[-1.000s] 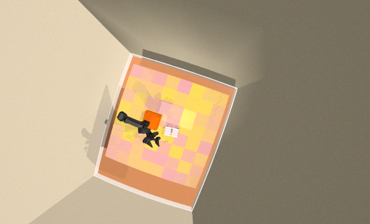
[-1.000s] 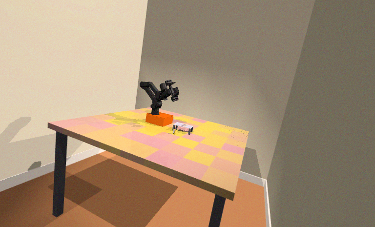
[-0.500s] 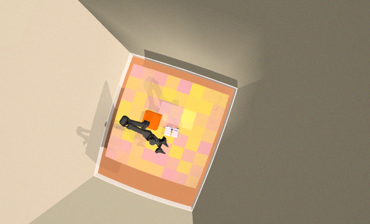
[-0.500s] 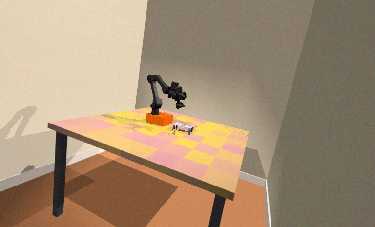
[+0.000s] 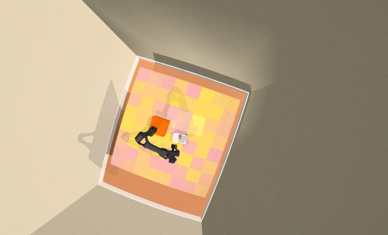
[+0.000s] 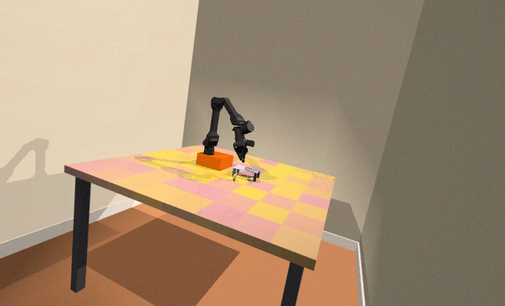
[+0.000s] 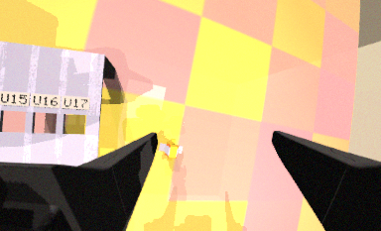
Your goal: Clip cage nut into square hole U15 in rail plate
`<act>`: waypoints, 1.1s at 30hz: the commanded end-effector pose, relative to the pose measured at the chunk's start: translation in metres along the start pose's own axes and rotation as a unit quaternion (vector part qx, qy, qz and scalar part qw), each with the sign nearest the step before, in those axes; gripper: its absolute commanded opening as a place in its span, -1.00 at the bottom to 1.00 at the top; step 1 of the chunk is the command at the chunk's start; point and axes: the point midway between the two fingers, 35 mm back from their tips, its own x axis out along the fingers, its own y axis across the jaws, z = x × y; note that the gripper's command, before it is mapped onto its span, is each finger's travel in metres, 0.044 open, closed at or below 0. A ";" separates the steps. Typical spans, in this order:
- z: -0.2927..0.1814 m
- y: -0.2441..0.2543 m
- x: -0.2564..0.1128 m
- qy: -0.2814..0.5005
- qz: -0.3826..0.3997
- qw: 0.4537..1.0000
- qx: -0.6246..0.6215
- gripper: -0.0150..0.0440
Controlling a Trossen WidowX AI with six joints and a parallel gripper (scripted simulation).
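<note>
Table layout from my remote seat, going by clock face:
Top view: my arm (image 5: 155, 150) (image 6: 214, 120) stands on its base block (image 5: 161, 127) (image 6: 220, 161), and the rail plate (image 5: 175, 138) (image 6: 254, 170) (image 7: 50, 74) sits on the table (image 5: 211, 103) (image 6: 208, 208) at the block's 4 o'clock. Wrist view: U17 (image 7: 75, 124) is at U15's (image 7: 15, 123) 3 o'clock, with the cage nut (image 7: 173, 150) on the table around the plate's 4.
</note>
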 end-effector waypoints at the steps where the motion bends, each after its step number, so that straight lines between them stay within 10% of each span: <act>1: -0.033 0.018 0.024 0.177 0.149 0.964 0.133 1.00; 11: -0.033 0.018 0.024 0.177 0.149 0.964 0.133 1.00; 23: -0.033 0.018 0.024 0.177 0.149 0.964 0.133 -0.07; 33: -0.035 0.020 0.031 0.177 0.149 0.964 0.133 -0.08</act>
